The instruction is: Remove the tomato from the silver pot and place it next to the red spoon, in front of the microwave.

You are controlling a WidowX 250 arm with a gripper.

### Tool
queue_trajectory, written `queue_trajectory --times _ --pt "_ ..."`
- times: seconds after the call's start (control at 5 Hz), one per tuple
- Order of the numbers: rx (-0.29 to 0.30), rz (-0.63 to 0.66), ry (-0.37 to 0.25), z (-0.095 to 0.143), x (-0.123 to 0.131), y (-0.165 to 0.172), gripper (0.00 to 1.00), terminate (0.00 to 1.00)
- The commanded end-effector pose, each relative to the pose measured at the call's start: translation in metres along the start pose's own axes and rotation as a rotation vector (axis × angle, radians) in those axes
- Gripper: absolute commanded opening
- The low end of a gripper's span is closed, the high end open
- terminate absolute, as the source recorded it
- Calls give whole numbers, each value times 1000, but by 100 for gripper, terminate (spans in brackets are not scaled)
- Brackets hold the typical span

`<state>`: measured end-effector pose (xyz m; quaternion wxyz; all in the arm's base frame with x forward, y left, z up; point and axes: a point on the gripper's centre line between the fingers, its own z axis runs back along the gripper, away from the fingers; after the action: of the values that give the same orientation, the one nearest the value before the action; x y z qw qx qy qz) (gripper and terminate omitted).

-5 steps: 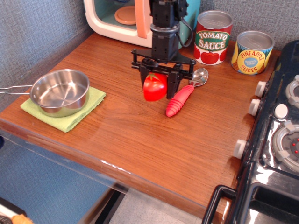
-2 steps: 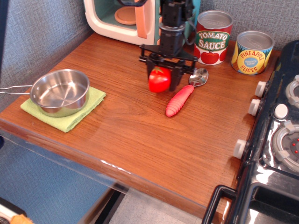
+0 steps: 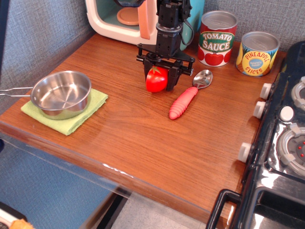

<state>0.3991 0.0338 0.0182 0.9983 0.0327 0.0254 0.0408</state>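
- Gripping the tomato (image 3: pixel 157 79), the end effector (image 3: pixel 158 80) has its jaws clamped on the fruit's sides, low over the desk (image 3: pixel 128 133); whether the tomato already touches the wood cannot be told.
- Just to the side of the end effector, toward the stove, lies the red spoon (image 3: pixel 187 98), apart from the tomato, its silver bowl pointing at the cans.
- Directly behind the end effector stands the microwave (image 3: pixel 125 21), so the tomato hangs in front of it and beside the spoon.
- Well away on the opposite side, near the desk's edge, the silver pot (image 3: pixel 62 93) sits empty on a green cloth (image 3: pixel 66 114).
- Judging by this, the placing step is in hand: next the jaws need to part and the arm to lift straight up, without nudging the spoon.
- The arm hides part of the microwave's door, the frame's top cuts the microwave off, and the tomato's underside is in shadow.
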Motion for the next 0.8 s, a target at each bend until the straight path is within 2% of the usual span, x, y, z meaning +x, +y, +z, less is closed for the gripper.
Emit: queue_trajectory --times 0.0,0.2,0.4,0.6 --pt "1 -30 -43 19 -4 -1 100 0" --pt "-29 -16 -91 47 -6 7 100 0" --pt "-90 16 -165 83 -11 14 100 0" --pt "-110 13 -211 102 -20 20 100 0"
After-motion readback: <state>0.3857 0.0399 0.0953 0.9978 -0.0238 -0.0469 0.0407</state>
